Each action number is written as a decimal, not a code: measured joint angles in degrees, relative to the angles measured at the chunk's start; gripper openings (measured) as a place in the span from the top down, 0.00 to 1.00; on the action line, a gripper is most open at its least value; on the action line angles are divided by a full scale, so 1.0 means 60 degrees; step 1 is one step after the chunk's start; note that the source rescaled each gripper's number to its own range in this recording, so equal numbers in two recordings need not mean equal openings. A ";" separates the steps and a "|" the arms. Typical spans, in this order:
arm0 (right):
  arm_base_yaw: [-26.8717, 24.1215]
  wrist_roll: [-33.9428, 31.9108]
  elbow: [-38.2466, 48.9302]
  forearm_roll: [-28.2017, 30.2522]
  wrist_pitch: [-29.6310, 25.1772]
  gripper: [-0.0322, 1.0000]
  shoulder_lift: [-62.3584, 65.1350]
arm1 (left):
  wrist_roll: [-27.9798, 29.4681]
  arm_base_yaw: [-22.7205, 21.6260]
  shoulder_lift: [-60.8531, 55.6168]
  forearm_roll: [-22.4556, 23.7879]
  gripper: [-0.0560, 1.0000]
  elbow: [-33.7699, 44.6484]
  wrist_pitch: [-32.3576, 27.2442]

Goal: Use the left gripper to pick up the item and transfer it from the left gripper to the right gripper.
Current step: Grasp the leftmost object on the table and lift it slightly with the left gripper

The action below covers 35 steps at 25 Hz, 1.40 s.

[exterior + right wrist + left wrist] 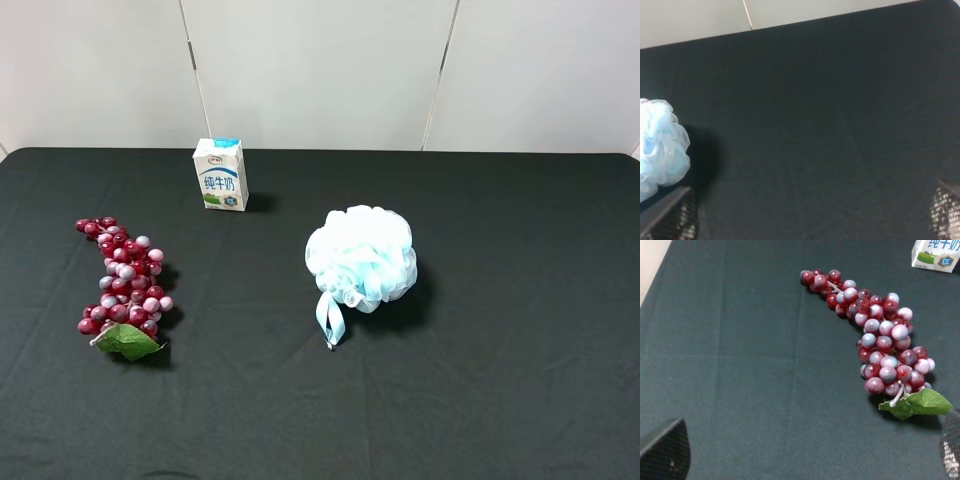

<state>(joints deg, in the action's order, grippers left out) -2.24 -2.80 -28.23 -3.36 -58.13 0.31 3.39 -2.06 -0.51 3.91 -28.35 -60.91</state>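
The item, a bunch of dark red and pinkish grapes [124, 280] with a green leaf [127, 341] at its near end, lies on the black table [500, 400] at the left. The left wrist view shows it [880, 345] ahead of my left gripper [810, 445], whose two black fingers [665, 452] stand wide apart and hold nothing. My right gripper [807, 212] is also open and empty, its fingers [670, 217] at the picture's corners over bare cloth. Neither gripper shows in the exterior high view.
A white-blue milk carton [220, 174] stands at the back left; it also shows in the left wrist view [936, 254]. A pale blue mesh pouf [362, 258] lies mid-table, its edge in the right wrist view [660, 147]. A white wall lies behind the table.
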 joint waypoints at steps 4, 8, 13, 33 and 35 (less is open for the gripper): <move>0.0000 0.0000 0.0000 0.0000 0.0000 0.00 0.0000 | 0.0000 0.0000 0.0000 0.0000 0.00 0.0000 0.0000; 0.0000 0.0000 0.0000 0.0000 0.0000 0.00 0.0000 | 0.0000 0.0000 0.0000 0.0000 0.00 0.0000 0.0000; 0.0000 0.0000 0.0000 0.0000 0.0000 0.00 0.0000 | 0.0000 0.0000 0.0000 0.0021 0.00 0.0000 0.0000; 0.0000 0.0000 0.0000 0.0000 -0.0003 0.00 0.0000 | 0.1170 0.0000 0.4520 -0.0015 0.00 -0.1853 -0.0554; 0.0000 0.0000 0.0000 0.0000 -0.0003 0.00 0.0000 | 0.1170 0.0000 0.5334 -0.0210 0.00 -0.1906 -0.0402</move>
<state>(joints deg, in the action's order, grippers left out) -2.24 -2.80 -28.23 -3.36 -58.15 0.31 10.41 -2.06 31.49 2.65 -39.78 -63.33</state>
